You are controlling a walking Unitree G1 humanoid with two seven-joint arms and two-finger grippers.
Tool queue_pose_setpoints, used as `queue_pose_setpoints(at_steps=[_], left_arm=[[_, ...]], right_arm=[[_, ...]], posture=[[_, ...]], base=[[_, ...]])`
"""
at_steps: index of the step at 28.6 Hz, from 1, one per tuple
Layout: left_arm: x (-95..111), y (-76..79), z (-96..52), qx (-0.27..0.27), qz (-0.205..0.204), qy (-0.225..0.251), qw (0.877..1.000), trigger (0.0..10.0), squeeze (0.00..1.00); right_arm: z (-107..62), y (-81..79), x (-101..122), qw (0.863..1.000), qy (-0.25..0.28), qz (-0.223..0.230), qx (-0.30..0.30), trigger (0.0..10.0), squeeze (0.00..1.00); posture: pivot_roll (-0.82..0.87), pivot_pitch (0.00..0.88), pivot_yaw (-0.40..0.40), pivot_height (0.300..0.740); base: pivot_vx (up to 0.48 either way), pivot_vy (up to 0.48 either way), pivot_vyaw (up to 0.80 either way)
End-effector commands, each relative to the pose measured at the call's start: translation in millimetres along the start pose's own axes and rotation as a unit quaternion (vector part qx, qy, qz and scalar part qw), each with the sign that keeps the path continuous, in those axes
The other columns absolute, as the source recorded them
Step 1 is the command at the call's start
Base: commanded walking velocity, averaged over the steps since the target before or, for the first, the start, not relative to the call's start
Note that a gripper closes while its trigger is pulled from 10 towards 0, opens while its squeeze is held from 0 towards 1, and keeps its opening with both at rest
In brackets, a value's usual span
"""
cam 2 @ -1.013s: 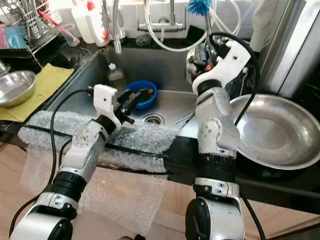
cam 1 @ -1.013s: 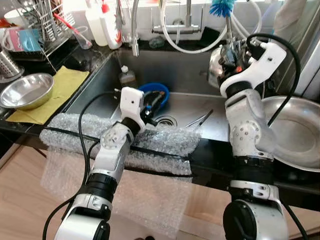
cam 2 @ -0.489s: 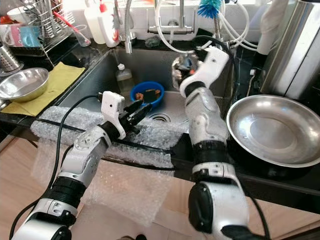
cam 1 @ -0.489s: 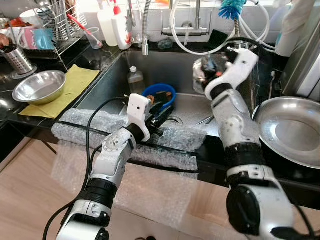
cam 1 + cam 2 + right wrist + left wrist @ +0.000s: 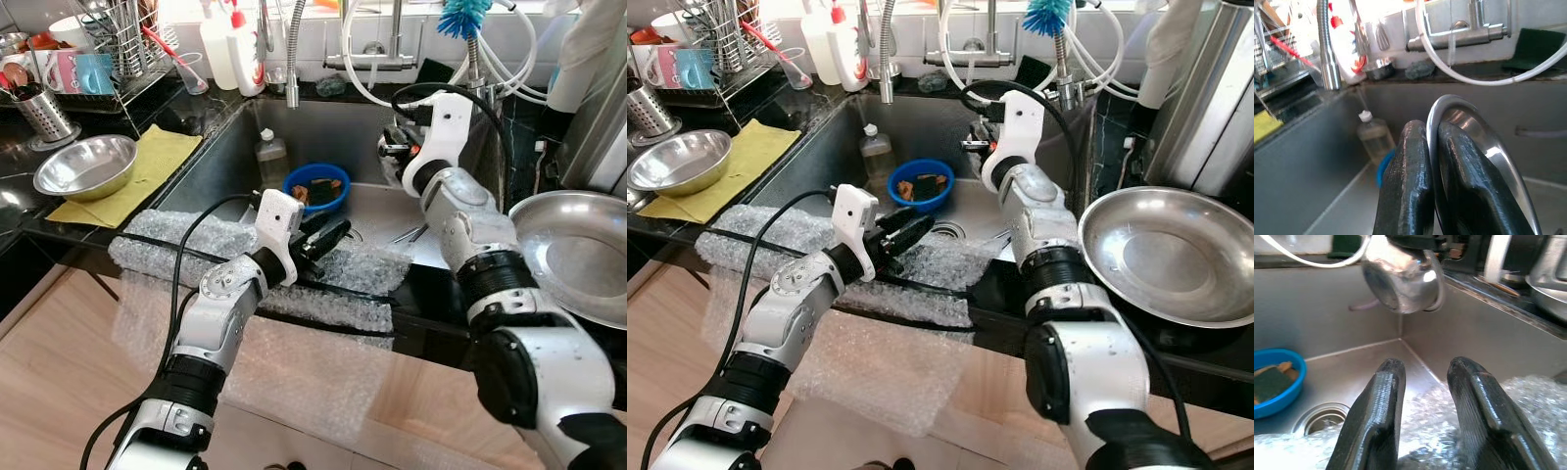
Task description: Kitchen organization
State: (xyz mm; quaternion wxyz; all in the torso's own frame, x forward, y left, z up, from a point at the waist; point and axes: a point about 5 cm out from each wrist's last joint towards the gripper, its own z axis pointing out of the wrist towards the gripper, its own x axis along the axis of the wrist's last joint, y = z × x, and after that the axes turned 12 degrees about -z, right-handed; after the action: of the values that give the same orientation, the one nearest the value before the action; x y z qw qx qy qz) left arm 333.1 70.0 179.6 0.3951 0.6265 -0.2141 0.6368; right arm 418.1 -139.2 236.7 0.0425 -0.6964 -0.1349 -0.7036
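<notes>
Right gripper [image 5: 1430, 181]: fingers clamped on the thin rim of a steel bowl [image 5: 1400, 279], held up above the sink [image 5: 382, 211].
Left gripper [image 5: 1422, 396]: fingers parted, holding nothing, over the bubble wrap [image 5: 372, 269].
Risk: bowl could twist or slip (rim-only pinch, slick metal) and drop toward the blue dish [image 5: 315, 186].

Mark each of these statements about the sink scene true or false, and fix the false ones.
1. The right gripper is shut on the rim of a steel bowl. True.
2. The blue bowl sits on the yellow cloth. False: it lies in the sink.
3. The left gripper is open above the bubble wrap. True.
4. The left gripper holds a sponge. False: it holds nothing.
</notes>
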Motion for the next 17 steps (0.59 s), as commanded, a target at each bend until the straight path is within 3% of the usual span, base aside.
queue_pose_setpoints(at_steps=[1,7,17], left_arm=[[-5.2,4.0,-1.8,-0.019,-0.009,-0.018,1.0,10.0,0.0],[-0.7,4.3,-1.8,-0.02,-0.005,-0.018,1.0,10.0,0.0],[0.4,6.1,-2.1,-0.021,-0.005,-0.021,1.0,10.0,0.0]], right_arm=[[4.2,-5.9,12.7,1.0,0.013,-0.02,0.018,10.0,0.0],[4.9,-1.3,11.3,1.0,0.009,-0.021,0.017,10.0,0.0],[5.6,-10.1,-6.4,0.998,-0.032,-0.022,0.054,10.0,0.0]], posture=[[-0.1,0.093,0.12,0.74],[-0.09,0.093,0.122,0.74],[-0.08,0.096,0.119,0.74]], base=[[0.0,0.0,0.0],[0.0,0.0,0.0],[0.0,0.0,0.0]])
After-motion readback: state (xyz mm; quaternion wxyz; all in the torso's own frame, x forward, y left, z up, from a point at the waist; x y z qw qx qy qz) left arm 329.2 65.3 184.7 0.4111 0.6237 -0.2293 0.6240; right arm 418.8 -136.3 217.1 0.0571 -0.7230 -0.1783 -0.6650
